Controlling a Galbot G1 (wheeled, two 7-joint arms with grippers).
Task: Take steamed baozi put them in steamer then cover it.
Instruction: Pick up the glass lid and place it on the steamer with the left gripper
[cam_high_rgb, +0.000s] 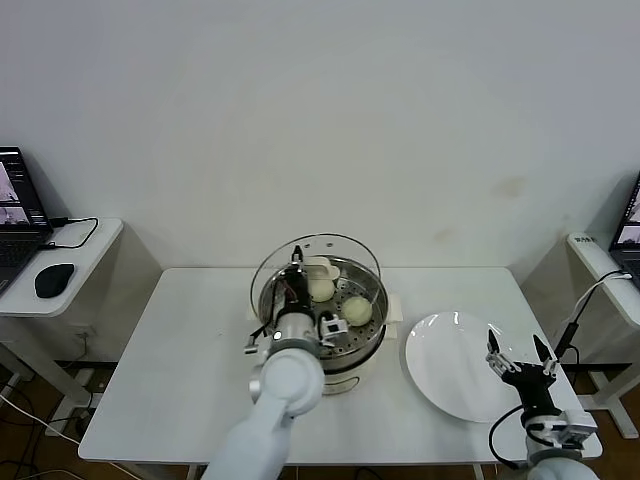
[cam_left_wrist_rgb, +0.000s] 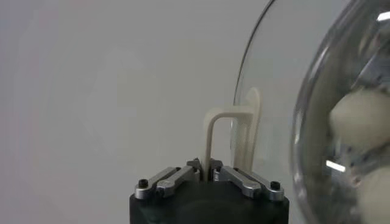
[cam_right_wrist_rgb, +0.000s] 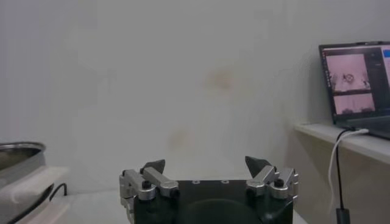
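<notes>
one left gripper (cam_high_rgb: 296, 262) gripping tilted cover (cam_high_rgb: 315, 262)

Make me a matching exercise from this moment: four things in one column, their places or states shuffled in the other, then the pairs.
1. round clear glass lid
2. cream-white dough buns
3. flat white plate
4. right gripper

A. inside the shiny steel steamer pot
B. bare, right of the pot
C. open, at the plate's right edge
D. tilted over the pot, handle clamped in the left gripper

1-D, 2-A, 3-B, 4-C
</notes>
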